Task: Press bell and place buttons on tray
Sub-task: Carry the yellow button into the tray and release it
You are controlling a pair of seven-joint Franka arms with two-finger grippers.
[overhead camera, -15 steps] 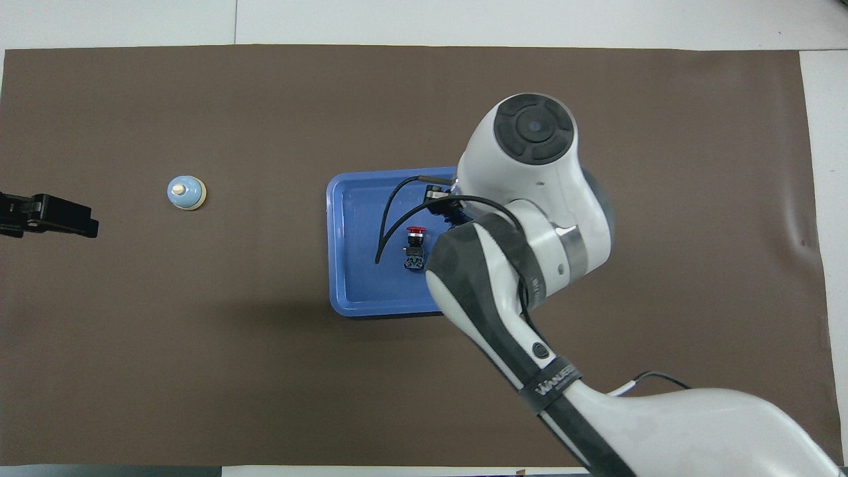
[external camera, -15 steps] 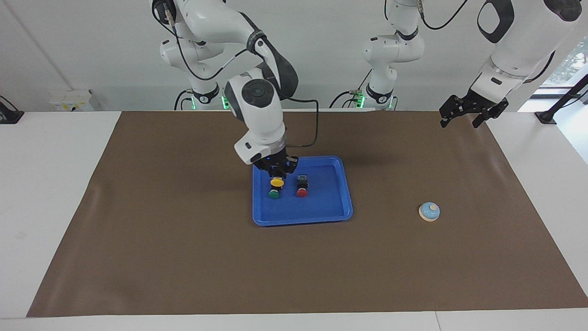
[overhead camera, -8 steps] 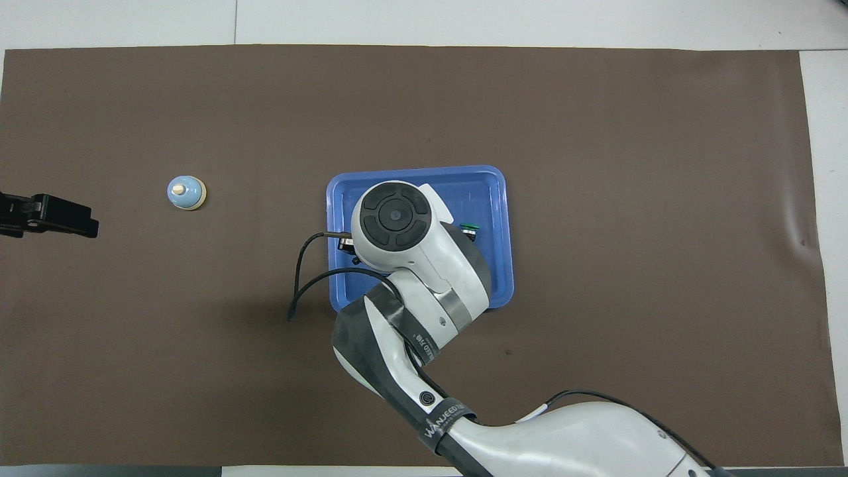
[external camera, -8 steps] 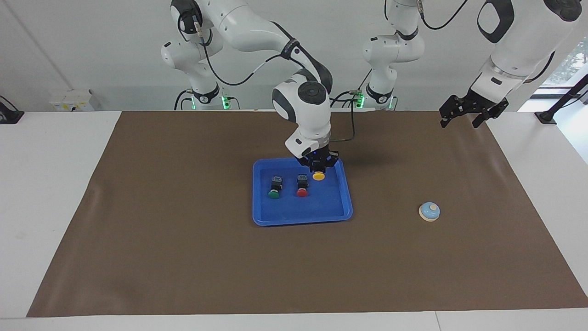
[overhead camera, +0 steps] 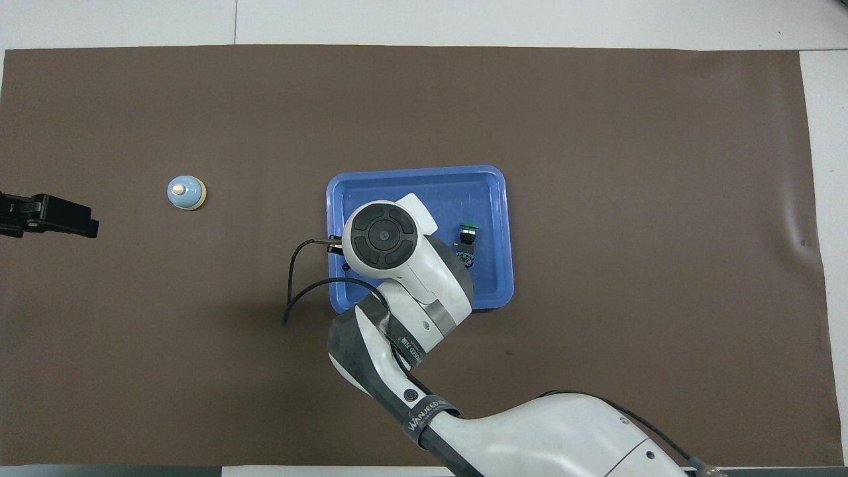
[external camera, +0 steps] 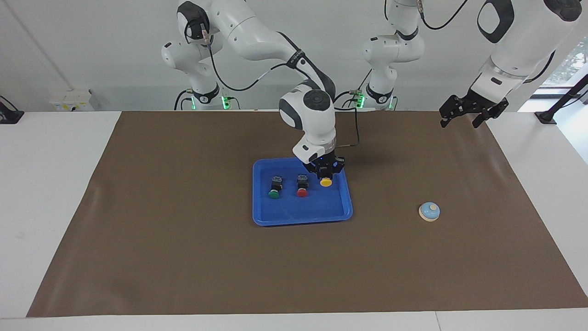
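Since a moment ago the right gripper (external camera: pixel 325 176) has carried the yellow button (external camera: pixel 326 182) from above the green button (external camera: pixel 274 194) across the blue tray (external camera: pixel 303 218), which sits at the centre of the facing view. It now hangs low over the tray's end toward the left arm, fingers pinched on the yellow button. Whether the button touches the tray floor cannot be told. In the tray the green button and the red button (external camera: pixel 302 192) lie side by side. The bell (external camera: pixel 429 211) stands on the brown mat (external camera: pixel 183 257), at the right of the facing view. The left gripper (external camera: pixel 464 110) waits at the upper right, fingers spread apart.
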